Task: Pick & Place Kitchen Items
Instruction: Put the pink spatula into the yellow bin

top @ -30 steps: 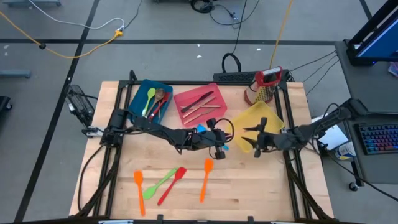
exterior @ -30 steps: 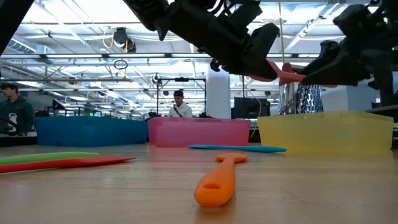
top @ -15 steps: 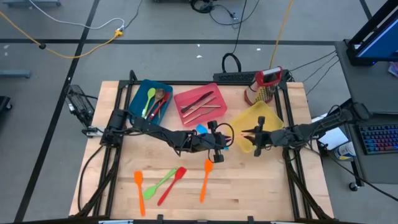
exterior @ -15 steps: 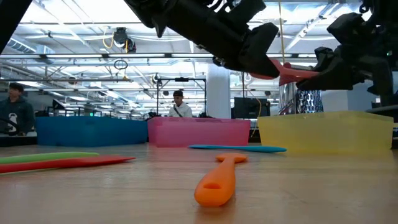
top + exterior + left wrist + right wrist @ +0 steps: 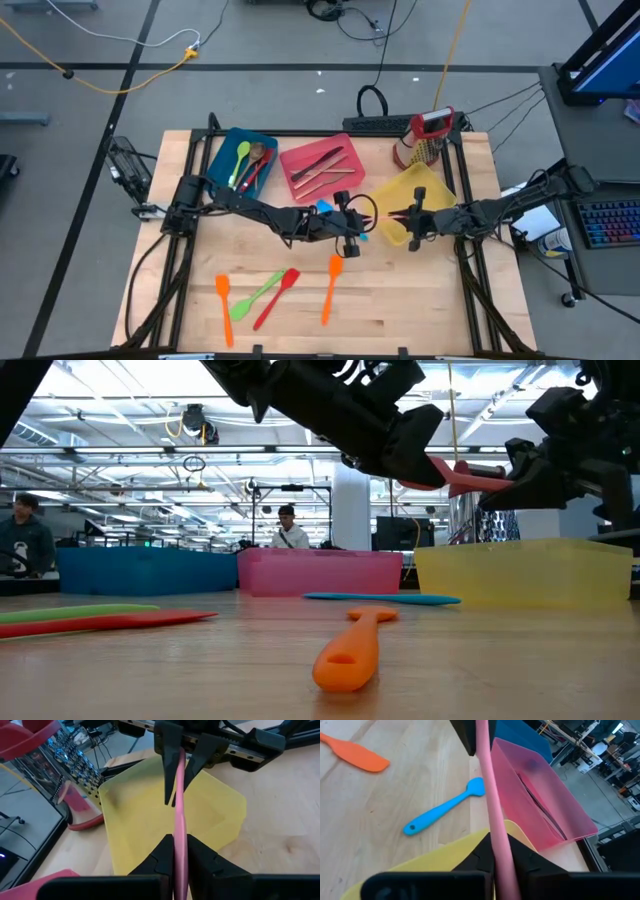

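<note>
A slim pink utensil (image 5: 388,214) hangs level in the air between my two grippers, beside the left rim of the yellow bin (image 5: 418,190). My left gripper (image 5: 367,219) is shut on one end of it and my right gripper (image 5: 404,216) is shut on the other. The low view shows the pink utensil (image 5: 465,472) well above the table. A blue spatula (image 5: 442,810) lies flat on the table under my left arm. Orange (image 5: 330,285), red (image 5: 278,296) and green (image 5: 262,291) utensils lie flat near the table's front. My left gripper pinches the pink utensil's handle (image 5: 179,851) between its two fingers, coming level from the table's left and lying along the handle. The utensil is lifted clear and runs straight on to my right gripper (image 5: 179,780). My right gripper pinches the utensil's other end (image 5: 499,857) between its two fingers, coming about level from the table's right, along its length. The utensil is clear of table and bin and reaches on to my left gripper (image 5: 472,732).
A pink bin (image 5: 322,165) with dark cutlery and a blue bin (image 5: 240,160) with several utensils stand at the back. A red-topped grater (image 5: 422,140) stands behind the yellow bin. A second orange spatula (image 5: 225,300) lies at the front left. People show beyond the table in the low view.
My right gripper stood open around the free end of the pink utensil a second ago and has shut on it. My left gripper has kept its hold, and the utensil has stayed level in the air.
</note>
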Robot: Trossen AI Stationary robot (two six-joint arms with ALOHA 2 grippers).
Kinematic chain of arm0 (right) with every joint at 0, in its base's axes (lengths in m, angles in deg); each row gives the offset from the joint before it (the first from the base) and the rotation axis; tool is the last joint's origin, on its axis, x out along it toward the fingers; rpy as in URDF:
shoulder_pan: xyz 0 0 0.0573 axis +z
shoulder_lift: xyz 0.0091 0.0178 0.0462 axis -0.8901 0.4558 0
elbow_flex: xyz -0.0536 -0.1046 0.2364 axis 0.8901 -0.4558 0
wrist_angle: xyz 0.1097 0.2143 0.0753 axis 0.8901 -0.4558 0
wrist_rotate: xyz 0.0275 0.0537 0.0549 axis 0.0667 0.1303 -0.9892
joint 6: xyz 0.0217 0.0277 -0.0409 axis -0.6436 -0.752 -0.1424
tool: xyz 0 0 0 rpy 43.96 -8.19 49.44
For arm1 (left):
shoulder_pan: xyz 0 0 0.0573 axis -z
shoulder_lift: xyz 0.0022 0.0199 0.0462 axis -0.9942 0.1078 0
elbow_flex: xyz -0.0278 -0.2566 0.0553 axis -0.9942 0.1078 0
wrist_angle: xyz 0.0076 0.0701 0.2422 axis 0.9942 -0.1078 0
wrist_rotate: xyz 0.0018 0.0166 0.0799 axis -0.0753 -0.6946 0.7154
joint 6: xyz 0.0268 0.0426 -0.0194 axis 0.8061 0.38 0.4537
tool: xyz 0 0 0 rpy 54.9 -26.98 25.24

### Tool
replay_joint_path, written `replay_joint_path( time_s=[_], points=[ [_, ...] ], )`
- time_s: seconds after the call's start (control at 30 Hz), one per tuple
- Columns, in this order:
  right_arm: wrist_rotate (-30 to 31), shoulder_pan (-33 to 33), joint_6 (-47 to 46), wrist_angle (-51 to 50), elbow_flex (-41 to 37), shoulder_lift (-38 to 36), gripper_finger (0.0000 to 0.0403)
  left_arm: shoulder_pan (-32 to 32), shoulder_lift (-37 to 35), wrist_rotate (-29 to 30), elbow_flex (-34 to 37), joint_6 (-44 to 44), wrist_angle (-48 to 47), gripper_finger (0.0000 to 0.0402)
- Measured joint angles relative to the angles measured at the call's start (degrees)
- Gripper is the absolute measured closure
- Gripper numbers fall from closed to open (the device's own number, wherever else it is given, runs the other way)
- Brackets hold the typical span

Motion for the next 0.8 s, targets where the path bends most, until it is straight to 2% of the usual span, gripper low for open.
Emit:
replay_joint_path(
  time_s=[0.23, 0.57, 0.8],
  points=[
    [0.2, 0.0, -0.3, -0.1, 0.0, 0.0, 0.0392, -0.5, 0.0, -0.9, 0.0, -0.2, -0.4, 0.0358],
    [0.9, 0.0, -7.5, -1.1, 0.1, -0.1, 0.0395, -2.3, 0.0, -0.1, 0.1, -2.4, -1.9, 0.0241],
    [5.1, -0.1, -11.7, -6.9, 0.1, -0.4, 0.0396, -3.0, -2.0, 1.0, 0.1, -4.2, -7.1, 0.0209]
  ],
)
